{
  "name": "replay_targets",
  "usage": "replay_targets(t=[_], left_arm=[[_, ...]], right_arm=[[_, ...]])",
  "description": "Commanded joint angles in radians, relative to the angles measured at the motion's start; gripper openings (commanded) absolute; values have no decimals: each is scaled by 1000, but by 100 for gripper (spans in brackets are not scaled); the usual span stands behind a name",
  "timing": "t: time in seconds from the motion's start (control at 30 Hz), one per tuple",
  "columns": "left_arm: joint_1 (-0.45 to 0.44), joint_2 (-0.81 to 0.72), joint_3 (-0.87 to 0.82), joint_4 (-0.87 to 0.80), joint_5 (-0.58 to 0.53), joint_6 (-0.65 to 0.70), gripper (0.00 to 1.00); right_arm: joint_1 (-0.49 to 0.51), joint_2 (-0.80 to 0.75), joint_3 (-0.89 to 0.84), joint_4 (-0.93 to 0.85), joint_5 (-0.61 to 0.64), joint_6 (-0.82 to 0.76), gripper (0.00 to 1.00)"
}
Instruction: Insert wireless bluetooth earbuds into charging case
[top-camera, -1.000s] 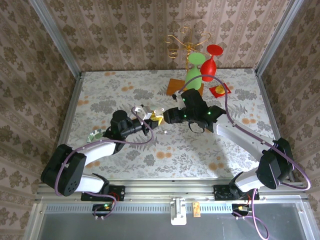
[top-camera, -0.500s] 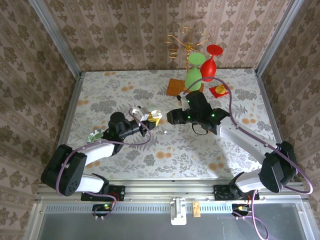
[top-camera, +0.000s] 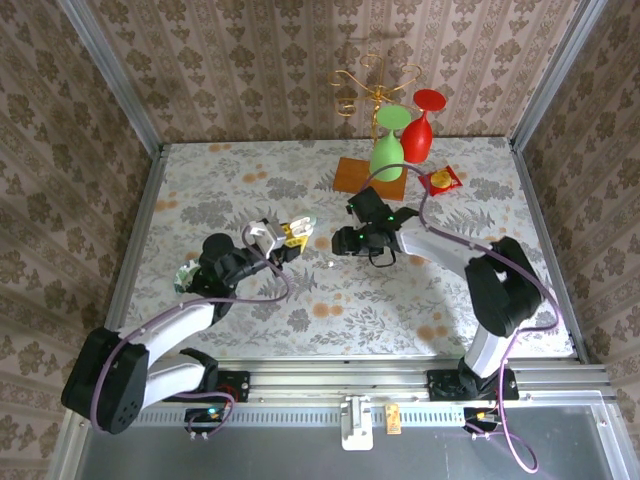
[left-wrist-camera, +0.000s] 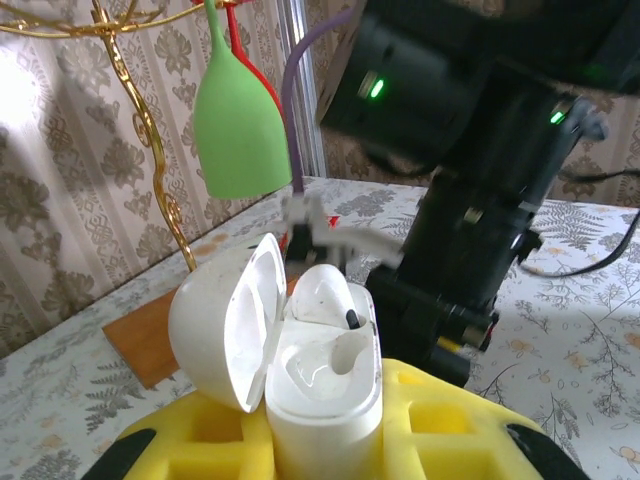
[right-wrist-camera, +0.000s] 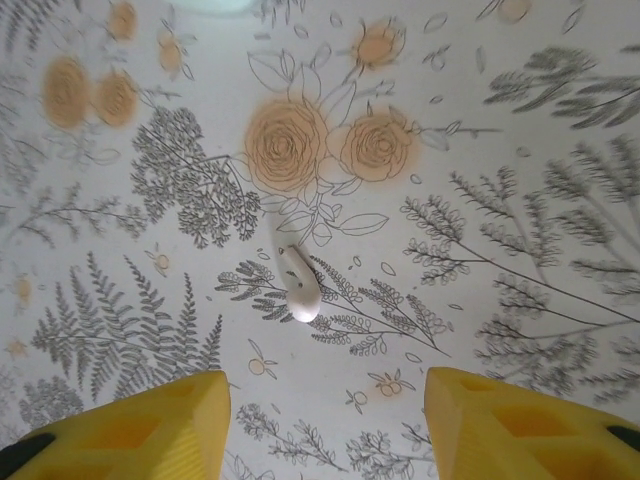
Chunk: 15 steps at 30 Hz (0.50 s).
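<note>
The metal rail along the front edge of the flowered surface (top-camera: 200, 190) carries both arms. The right arm (top-camera: 440, 245) has changed most in the last second. It was stretched out with its wrist up against the case, and it has now folded back at the elbow and tipped its jaws down toward the surface. The left arm (top-camera: 170, 320) has drawn back a little toward its own side. Its jaws are clamped tight on the white charging case (left-wrist-camera: 320, 400), which it holds raised with the lid (left-wrist-camera: 215, 320) swung open.

One earbud (left-wrist-camera: 322, 295) looks to be seated in a slot of the case already, and the slot beside it appears empty. The other earbud (right-wrist-camera: 298, 285) lies loose on the surface, just right of the case in the overhead view. It sits directly below the right jaws, whose yellow pads (right-wrist-camera: 130, 430) stand apart on either side of it and hold nothing.

To me, the right arm has finished at the case and is lining up to pick up the second bud.
</note>
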Motion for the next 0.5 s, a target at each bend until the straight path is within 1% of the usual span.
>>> replay_targets(t=[0.0,0.2,0.47], left_arm=[[4,-31,-15,-54,-8,48,2],[3,-55,-30,-58,-7,44,2],[3,-74,-35,-91,0,56,2]], right_arm=[[20,75,73,-45,-58,13,53],[32,215,182,-53,-95,-20,48],[34,352,309,-111,-108,-98,44]])
